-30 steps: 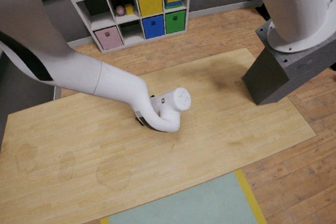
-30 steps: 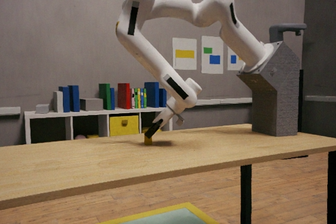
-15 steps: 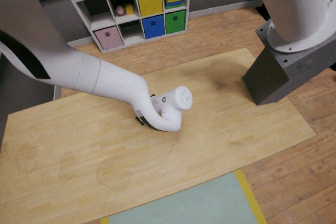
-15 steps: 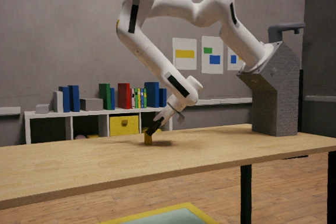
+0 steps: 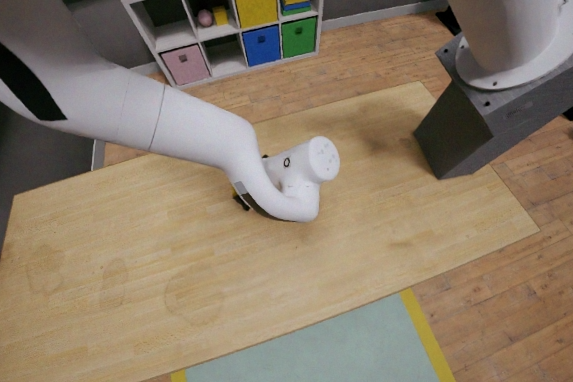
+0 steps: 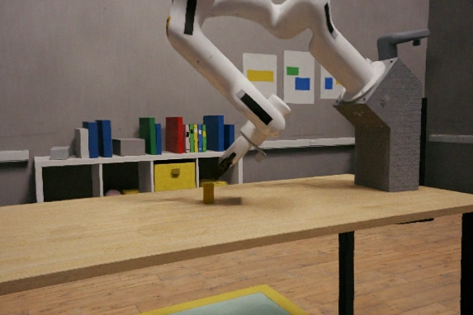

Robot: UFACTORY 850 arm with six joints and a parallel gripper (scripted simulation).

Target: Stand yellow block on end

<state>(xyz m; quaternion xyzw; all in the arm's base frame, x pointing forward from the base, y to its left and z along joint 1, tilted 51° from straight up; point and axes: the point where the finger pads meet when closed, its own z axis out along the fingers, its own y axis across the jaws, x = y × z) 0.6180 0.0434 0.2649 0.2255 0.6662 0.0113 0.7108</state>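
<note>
The yellow block (image 6: 208, 193) stands upright on its end on the wooden table (image 6: 108, 235) (image 5: 131, 300), near the middle. In the top view the arm's wrist covers it almost wholly. My gripper (image 6: 221, 170) is open and empty. It hangs tilted just above the block and slightly to its right, clear of the block's top. In the top view only a dark sliver of the fingers shows under the white wrist (image 5: 301, 185).
The grey robot pedestal (image 5: 461, 130) (image 6: 389, 136) stands at the table's far right corner. A white shelf with coloured bins and books (image 5: 221, 35) (image 6: 137, 158) stands behind the table. A pale green mat with a yellow border (image 5: 331, 345) lies on the floor in front.
</note>
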